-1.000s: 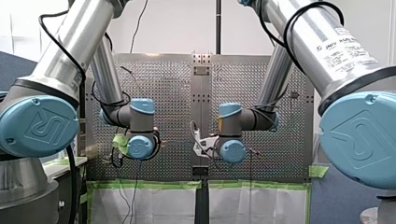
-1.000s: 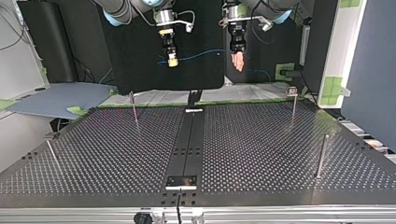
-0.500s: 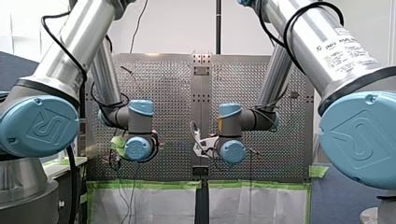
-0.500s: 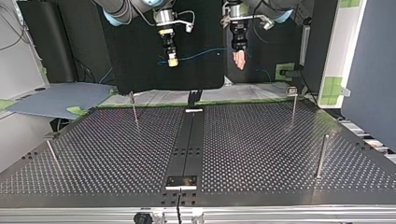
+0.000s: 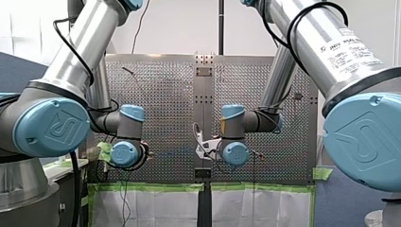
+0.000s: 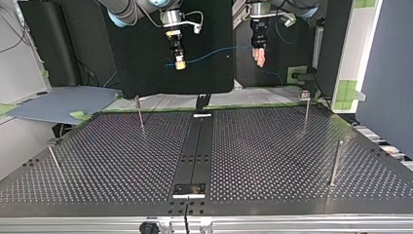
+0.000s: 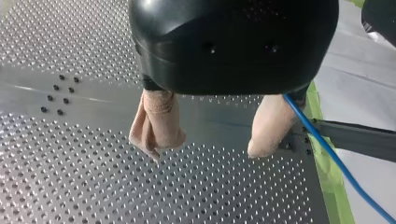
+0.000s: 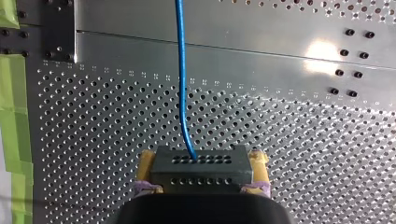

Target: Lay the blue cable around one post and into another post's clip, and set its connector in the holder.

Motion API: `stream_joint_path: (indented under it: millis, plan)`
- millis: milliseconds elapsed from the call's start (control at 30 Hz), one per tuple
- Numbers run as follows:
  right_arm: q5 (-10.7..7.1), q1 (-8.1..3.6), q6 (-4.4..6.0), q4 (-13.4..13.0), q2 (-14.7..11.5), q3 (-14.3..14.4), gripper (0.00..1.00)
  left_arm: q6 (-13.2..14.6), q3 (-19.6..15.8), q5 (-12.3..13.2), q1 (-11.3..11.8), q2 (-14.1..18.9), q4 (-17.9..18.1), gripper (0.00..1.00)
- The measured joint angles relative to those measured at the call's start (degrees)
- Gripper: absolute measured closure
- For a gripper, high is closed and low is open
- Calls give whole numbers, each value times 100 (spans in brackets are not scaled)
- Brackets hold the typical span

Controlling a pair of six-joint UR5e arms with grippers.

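In the right wrist view my right gripper point(image 8: 201, 186) is shut on the black connector point(image 8: 201, 169), which sits between its yellow pads. The blue cable point(image 8: 182, 70) leaves the connector and runs straight ahead over the perforated table. In the top view this gripper point(image 6: 179, 62) hangs high above the table's far edge. From it the cable point(image 6: 209, 54) stretches across to my left gripper point(image 6: 260, 56). The left wrist view shows my left gripper point(image 7: 205, 151) open, with nothing between its beige pads point(image 7: 156, 126). The cable point(image 7: 336, 163) passes along the outer side of one pad.
Thin metal posts stand on the table in the top view: one point(image 6: 140, 111) far left, one with a clip point(image 6: 306, 107) far right, one point(image 6: 335, 163) near right, one point(image 6: 53, 163) near left. A small block point(image 6: 190, 189) sits on the central strip. Green tape point(image 7: 334, 186) marks the edge.
My left gripper has moved towards the top view's right and slightly up, and the cable's end there has moved with it. My right gripper has stayed still with the connector.
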Motion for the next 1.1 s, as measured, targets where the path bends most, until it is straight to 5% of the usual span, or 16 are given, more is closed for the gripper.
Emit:
stream_joint_path:
  millis: [267, 433, 667, 867, 1100]
  plan:
    - [9, 8, 9, 9, 10, -8, 100, -1, -4, 67, 174, 1, 0, 0]
    - [149, 163, 149, 168, 75, -169, 100, -61, 74, 93, 161, 134, -117, 0]
    - [126, 293, 246, 524, -215, -525, 100, -262, 121, 97, 193, 530, -512, 0]
    - [128, 306, 249, 812, -499, -811, 100, -522, 241, 52, 279, 836, -815, 0]
    - [284, 311, 118, 1162, -849, -1162, 100, -691, 572, 110, 370, 1198, -1177, 0]
